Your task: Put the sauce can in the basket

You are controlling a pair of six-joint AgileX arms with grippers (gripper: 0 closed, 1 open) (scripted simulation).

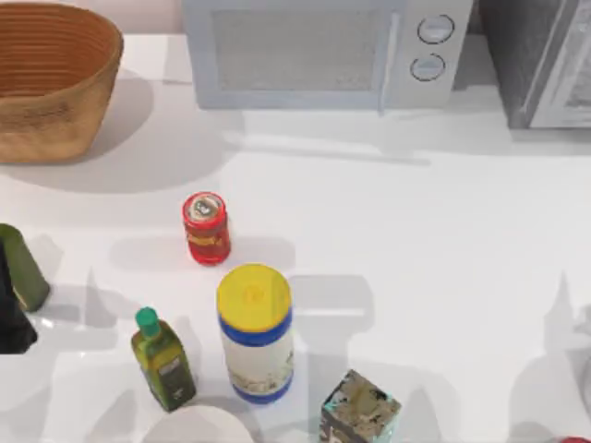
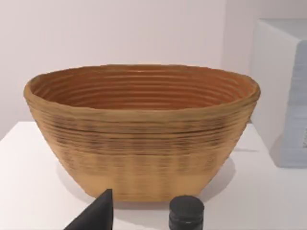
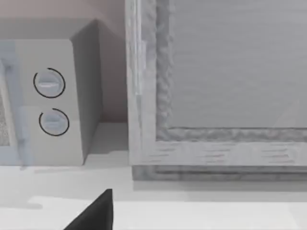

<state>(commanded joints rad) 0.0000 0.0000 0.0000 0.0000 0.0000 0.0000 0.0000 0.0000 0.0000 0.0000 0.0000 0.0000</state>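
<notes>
The sauce can (image 1: 206, 228) stands upright on the white desk (image 1: 416, 240), left of centre and well apart from the basket (image 1: 51, 83), which sits at the desk's far left corner. In front of the can stand a tall white canister with a yellow lid (image 1: 256, 333), a green oil bottle (image 1: 163, 360) and a small patterned box (image 1: 359, 408). A microwave (image 1: 323, 51) stands along the back edge. Our left arm (image 1: 13, 318) sits at the desk's left edge, next to a dark green bottle (image 1: 24, 268); its wrist camera faces the basket (image 2: 141, 132). Our right wrist camera faces the grey cabinet right of the microwave. We cannot tell how either arm's jaws stand.
</notes>
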